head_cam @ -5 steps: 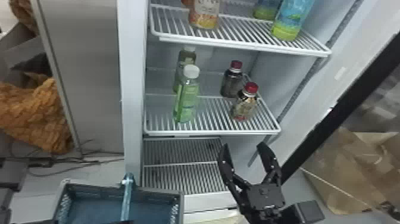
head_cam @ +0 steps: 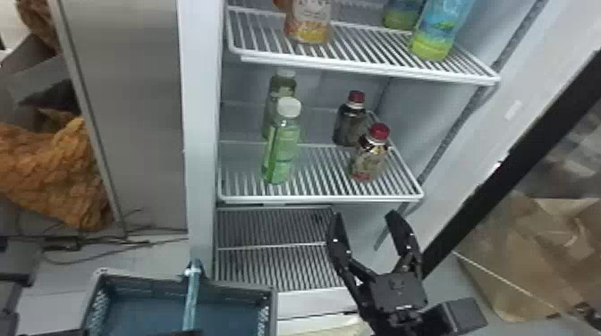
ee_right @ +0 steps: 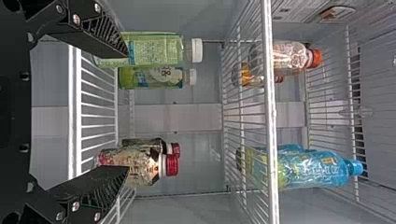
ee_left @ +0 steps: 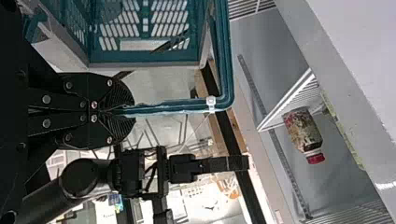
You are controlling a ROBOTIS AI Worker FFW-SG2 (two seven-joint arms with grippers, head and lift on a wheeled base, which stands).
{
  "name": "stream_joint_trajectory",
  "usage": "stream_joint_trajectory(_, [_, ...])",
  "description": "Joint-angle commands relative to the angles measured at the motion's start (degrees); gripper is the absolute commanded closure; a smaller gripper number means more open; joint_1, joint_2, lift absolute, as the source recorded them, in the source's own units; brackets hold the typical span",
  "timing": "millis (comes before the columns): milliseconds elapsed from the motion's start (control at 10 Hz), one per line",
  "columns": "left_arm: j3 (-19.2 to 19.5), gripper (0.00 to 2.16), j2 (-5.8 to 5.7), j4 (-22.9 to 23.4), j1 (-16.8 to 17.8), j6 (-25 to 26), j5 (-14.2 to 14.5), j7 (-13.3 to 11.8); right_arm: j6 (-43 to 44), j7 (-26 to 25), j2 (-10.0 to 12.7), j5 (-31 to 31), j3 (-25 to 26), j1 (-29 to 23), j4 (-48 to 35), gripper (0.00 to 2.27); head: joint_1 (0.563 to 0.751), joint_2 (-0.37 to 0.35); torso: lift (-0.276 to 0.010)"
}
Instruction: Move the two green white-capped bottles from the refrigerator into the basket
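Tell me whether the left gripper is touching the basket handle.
Touching. The left wrist view shows the left gripper shut on the basket handle, which runs out from between its two fingertips.

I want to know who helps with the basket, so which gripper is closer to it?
Left. The left gripper is closed on the handle of the basket. The right gripper is open, off to the basket's right, by the refrigerator.

Right arm (ee_left: 86,177): black, with rounded joint and tubular link.
Palm housing (head_cam: 398,290): black, squared block.
Jaws: black, tapering; inner faces finely ridged.
Screws (ee_right: 75,19): round, silvery heads.
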State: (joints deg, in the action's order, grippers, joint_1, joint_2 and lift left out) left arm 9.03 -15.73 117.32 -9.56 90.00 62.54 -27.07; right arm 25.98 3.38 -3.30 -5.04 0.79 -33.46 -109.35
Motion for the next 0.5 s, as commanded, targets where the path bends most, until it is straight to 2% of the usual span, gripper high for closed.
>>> stream_joint_trajectory(0, [0.0, 1.20, 0.00, 0.0, 0.0, 0.0, 0.1, 0.0, 0.0, 0.0, 0.0, -0.1, -0.1, 0.3, 0.2, 0.20, 0.695, -0.283, -0.263])
stream_joint_trajectory(200, [0.0, 1.20, 0.00, 0.0, 0.0, 0.0, 0.0, 0.0, -0.1, 0.0, -0.1, -0.2, -0.3, 1.0, 0.6, 0.19, 0.695, -0.281, -0.263])
stream_joint_trajectory(400, [-0.1, 1.20, 0.09, 0.0, 0.1, 0.0, 0.0, 0.0, -0.7, 0.7, -0.4, -0.4, -0.9, 3.2, 2.1, 0.08, 0.695, -0.274, -0.263])
